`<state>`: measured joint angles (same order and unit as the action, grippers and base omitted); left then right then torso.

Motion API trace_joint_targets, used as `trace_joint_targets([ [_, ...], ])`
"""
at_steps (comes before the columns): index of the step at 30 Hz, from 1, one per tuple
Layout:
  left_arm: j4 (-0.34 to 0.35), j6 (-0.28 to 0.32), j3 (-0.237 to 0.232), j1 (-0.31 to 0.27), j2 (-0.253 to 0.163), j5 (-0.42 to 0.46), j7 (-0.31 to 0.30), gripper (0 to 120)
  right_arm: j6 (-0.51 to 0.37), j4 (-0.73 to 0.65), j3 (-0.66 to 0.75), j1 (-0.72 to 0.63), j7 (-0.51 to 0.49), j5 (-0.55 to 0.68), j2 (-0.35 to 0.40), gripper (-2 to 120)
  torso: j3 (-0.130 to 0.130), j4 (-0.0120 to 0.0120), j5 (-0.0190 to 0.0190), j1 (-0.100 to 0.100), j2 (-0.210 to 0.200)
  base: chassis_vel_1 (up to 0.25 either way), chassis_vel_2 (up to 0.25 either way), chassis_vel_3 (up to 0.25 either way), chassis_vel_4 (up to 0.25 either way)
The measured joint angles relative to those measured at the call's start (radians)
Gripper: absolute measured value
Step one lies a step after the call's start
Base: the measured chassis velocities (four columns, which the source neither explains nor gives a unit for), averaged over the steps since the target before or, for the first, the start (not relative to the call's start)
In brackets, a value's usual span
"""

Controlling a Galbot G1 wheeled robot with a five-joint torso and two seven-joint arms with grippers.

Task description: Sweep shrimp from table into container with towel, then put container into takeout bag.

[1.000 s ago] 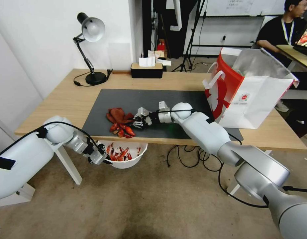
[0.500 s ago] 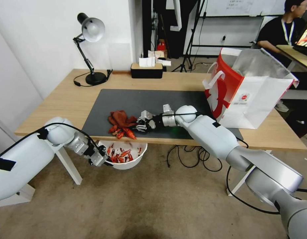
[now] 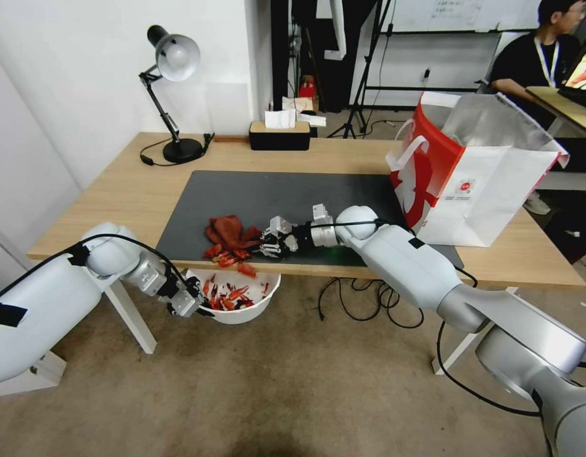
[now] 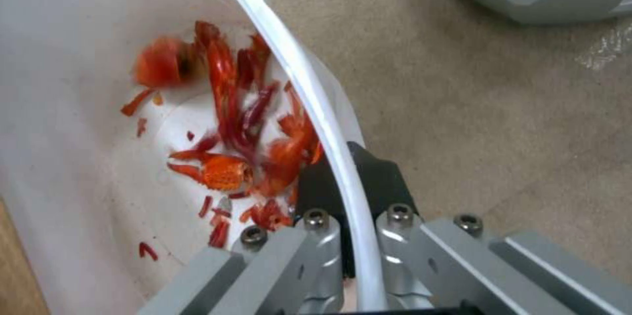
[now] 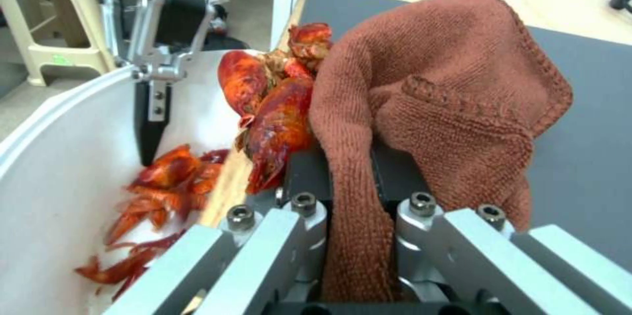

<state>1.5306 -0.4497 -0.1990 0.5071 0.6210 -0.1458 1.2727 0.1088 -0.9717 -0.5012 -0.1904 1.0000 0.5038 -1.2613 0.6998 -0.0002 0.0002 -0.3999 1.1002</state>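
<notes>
Right gripper (image 3: pixel 267 242), clamped on the towel (image 3: pixel 229 229), has pushed the shrimp (image 3: pixel 226 256) to the table (image 3: pixel 134 190) edge, several now tipping into the container (image 3: pixel 262 303) pinched by the left gripper (image 3: pixel 193 304) below, so sweeping nears completion.

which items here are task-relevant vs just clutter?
Job:
shrimp at the table edge
towel in right gripper
container, rim held by left gripper

Clutter:
takeout bag
desk lamp
tissue box
dark mat
</notes>
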Motion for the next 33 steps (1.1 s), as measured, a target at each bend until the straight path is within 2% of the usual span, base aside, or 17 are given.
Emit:
trace_joint_targets([
  [33,-0.025,0.002,0.002,-0.016,-0.007,0.02,0.0,0,-0.026,-0.114,-0.054,-0.012,-0.015,0.031,0.049,6,0.0,0.0001,-0.0003,0.0,0.0,0.0,0.0,0.0,0.0],
])
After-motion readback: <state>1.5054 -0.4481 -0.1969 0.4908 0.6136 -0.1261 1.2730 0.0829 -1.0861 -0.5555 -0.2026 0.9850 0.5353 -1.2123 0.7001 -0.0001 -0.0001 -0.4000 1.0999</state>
